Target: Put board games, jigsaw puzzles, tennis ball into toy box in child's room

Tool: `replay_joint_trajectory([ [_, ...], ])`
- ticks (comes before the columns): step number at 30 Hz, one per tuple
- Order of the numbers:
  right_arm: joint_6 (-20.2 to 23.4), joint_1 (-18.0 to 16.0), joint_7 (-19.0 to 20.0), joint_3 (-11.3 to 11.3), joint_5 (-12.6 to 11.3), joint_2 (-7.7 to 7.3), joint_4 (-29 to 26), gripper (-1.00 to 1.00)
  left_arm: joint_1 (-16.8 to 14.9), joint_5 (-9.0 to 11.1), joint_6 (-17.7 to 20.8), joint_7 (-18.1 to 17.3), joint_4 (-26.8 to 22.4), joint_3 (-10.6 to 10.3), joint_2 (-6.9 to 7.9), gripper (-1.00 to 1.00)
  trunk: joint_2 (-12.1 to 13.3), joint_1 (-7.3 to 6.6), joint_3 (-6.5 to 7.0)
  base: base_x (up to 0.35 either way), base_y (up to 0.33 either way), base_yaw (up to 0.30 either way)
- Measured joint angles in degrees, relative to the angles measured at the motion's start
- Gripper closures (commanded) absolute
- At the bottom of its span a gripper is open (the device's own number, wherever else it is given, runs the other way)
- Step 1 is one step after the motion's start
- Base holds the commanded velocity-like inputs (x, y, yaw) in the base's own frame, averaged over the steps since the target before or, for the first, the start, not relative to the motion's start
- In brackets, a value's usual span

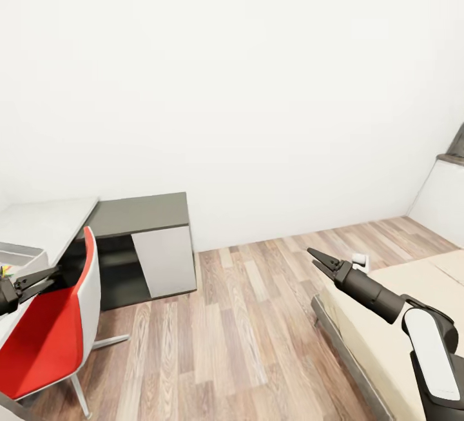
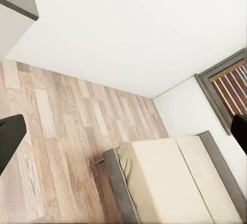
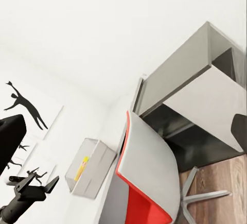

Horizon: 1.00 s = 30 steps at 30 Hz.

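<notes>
The grey toy box (image 1: 22, 254) stands on the pale table (image 1: 48, 218) at the far left. The same toy box (image 3: 95, 168) holds a flat yellow and red printed toy (image 3: 80, 168); I cannot tell which one. My left gripper (image 1: 55, 274) hovers open just right of the box, also seen as the left gripper (image 3: 36, 183) from the other arm. My right gripper (image 1: 312, 257) is open in the air over the near corner of the bed (image 1: 386, 318). The bed's cream mattress (image 2: 175, 183) is bare. The jigsaw puzzles and tennis ball are out of view.
A red and white swivel chair (image 1: 51, 337) stands against the table. A low dark cabinet with a white door (image 1: 151, 247) sits beside the table along the wall. Wood-plank floor (image 1: 245, 331) lies between chair and bed. Black silhouette pictures (image 3: 25, 108) hang above the table.
</notes>
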Motion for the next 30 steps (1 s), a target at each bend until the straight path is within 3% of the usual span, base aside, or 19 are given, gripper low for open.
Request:
replay_joint_trajectory([
  [8,-0.13,0.0,-0.16,0.09,0.01,0.01,0.0,-1.0,0.0,0.0,0.0,0.0,0.0,-0.05,0.0,-1.0,0.0,-0.01,0.0,-0.017,-0.178,-0.256],
  [20,-0.33,-0.01,-1.48,1.22,0.7,0.16,-0.05,-1.0,0.02,-0.23,-0.07,0.0,-0.18,-1.56,-0.22,-1.0,0.0,-0.01,0.0,-0.001,-0.016,-0.067],
  [22,-0.26,-0.01,-3.23,2.06,0.74,0.18,-0.06,-1.0,0.02,-0.46,-0.12,0.0,-0.19,-3.19,-0.31,-1.0,0.0,-0.01,0.0,0.0,-0.001,0.006],
  [24,-0.04,-0.02,-8.75,3.85,0.62,0.19,-0.06,-1.0,0.01,-0.8,-0.25,0.0,-0.05,-8.18,-0.45,-1.0,0.01,0.0,0.01,0.0,0.0,0.046],
  [28,0.33,-0.11,-16.71,6.3,0.25,0.2,-0.01,-1.0,-0.06,-1.29,-0.33,0.19,0.66,-15.36,-0.64,-1.0,0.01,0.0,0.03,0.0,0.0,0.017],
  [30,0.4,-0.16,-19.93,7.68,0.13,0.2,0.01,-1.0,-0.07,-1.45,-0.36,3.65,0.8,-18.37,-1.02,-1.0,0.0,-0.01,0.03,0.0,0.0,0.006],
])
